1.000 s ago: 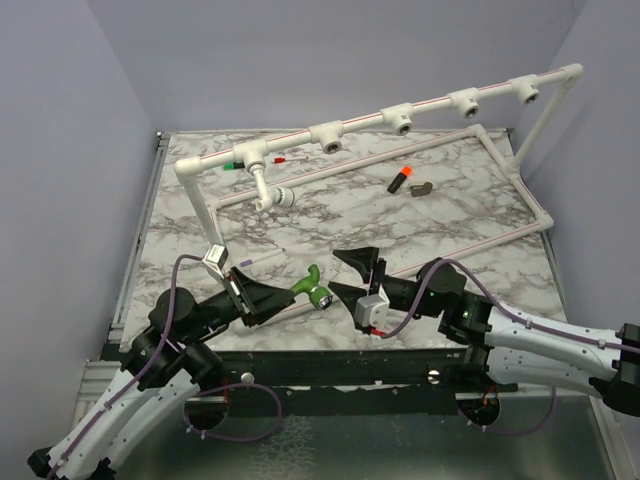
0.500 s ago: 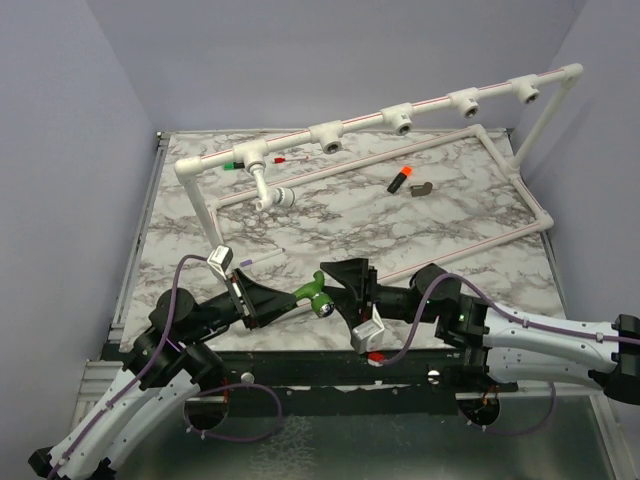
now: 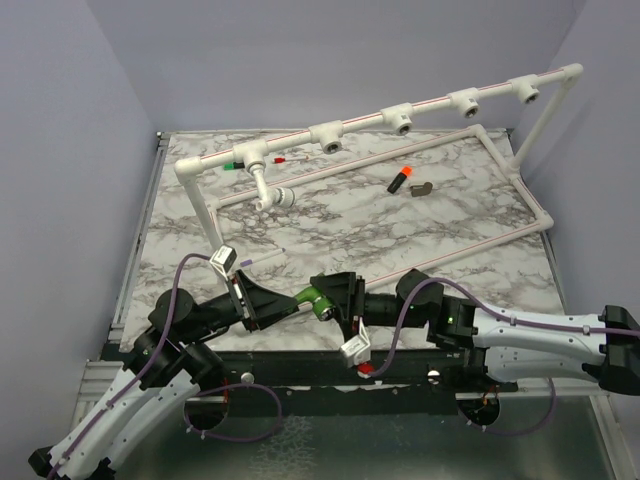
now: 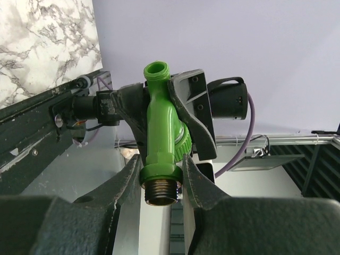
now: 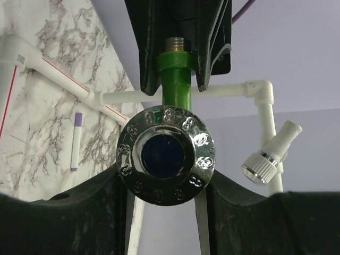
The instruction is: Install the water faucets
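One bright green water faucet [image 3: 309, 296] is held above the table's near edge, between both arms. My left gripper [image 3: 291, 303] is shut on its collar just above the threaded metal end, seen in the left wrist view [image 4: 159, 127] with the gripper [image 4: 162, 178] around it. My right gripper [image 3: 327, 298] is closed around the other end. In the right wrist view the shiny silver knob cap [image 5: 166, 162] sits between my right gripper [image 5: 166, 171] and touches both fingers. The white pipe rail with open tee sockets [image 3: 328, 137] stands at the back.
A white tap with a silver tip [image 3: 272, 198] hangs from the rail's left end, also in the right wrist view [image 5: 268, 156]. An orange-tipped piece [image 3: 402, 180] and a brown piece [image 3: 422, 188] lie mid-table. A purple marker [image 3: 262, 258] lies near the left arm.
My right gripper moved left from open and apart to closing around the faucet's knob end. My left gripper kept hold of the faucet and shifted slightly.
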Tool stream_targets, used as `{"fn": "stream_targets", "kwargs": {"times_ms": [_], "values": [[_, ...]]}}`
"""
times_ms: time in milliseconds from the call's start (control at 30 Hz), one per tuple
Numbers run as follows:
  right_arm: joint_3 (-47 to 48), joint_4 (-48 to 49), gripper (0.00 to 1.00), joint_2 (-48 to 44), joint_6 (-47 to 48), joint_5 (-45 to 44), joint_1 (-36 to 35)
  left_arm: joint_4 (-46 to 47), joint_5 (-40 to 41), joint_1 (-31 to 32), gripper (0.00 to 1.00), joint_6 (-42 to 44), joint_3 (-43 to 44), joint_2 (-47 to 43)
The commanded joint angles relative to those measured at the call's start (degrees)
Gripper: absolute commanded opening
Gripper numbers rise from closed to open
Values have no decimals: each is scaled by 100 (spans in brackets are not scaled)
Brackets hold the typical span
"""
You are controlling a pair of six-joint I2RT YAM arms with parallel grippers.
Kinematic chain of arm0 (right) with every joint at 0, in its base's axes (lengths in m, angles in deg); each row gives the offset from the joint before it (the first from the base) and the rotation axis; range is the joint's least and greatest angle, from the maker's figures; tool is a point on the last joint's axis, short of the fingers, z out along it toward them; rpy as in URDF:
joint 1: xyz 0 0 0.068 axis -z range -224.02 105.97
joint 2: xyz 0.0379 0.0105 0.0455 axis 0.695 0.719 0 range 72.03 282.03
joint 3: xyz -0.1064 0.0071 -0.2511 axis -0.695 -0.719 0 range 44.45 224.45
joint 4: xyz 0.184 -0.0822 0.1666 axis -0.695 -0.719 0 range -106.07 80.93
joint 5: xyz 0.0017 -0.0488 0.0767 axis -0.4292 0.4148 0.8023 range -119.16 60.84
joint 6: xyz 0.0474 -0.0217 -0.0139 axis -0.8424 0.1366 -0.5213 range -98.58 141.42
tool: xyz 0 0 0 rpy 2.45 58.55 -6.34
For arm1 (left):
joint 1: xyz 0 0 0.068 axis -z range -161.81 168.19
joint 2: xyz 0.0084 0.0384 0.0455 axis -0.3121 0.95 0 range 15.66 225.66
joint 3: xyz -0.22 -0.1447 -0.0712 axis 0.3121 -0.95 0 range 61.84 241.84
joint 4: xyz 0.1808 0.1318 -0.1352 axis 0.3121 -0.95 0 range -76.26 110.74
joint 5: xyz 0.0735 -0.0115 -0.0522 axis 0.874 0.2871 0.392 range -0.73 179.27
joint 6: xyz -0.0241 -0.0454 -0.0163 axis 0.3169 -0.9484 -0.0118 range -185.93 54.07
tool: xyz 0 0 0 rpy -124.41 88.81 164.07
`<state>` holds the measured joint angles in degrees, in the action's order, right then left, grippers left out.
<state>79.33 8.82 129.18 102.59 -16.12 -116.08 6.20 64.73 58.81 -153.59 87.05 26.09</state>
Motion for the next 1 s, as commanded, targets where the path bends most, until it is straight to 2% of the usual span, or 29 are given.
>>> {"fn": "stream_targets", "kwargs": {"times_ms": [0,167,267,433,533,700,767,800,867,967], "values": [[216,-22,47,52,407,-208,-72,234,-316,12,0,-261,-8,43],[235,45,41,60,446,-298,-72,376,-500,15,0,-202,-25,159],[252,52,30,58,406,-304,-72,443,-590,12,0,-142,-2,256],[254,-36,1,-6,267,-382,-81,470,-614,9,0,-71,40,343],[200,-17,0,-136,105,-385,-81,390,-571,4,1,-18,67,345],[40,-51,0,-346,-179,-455,-90,177,-421,8,41,211,216,361],[5,-86,0,-437,-329,-502,-90,8,-341,8,63,420,333,405],[-2,-138,0,-481,-422,-522,-85,-146,-284,7,71,561,424,445],[30,-322,1,-558,-602,-596,-90,-431,-141,7,82,882,642,548],[131,-683,0,-656,-1094,-716,-90,-680,29,9,91,1322,952,682]]}}
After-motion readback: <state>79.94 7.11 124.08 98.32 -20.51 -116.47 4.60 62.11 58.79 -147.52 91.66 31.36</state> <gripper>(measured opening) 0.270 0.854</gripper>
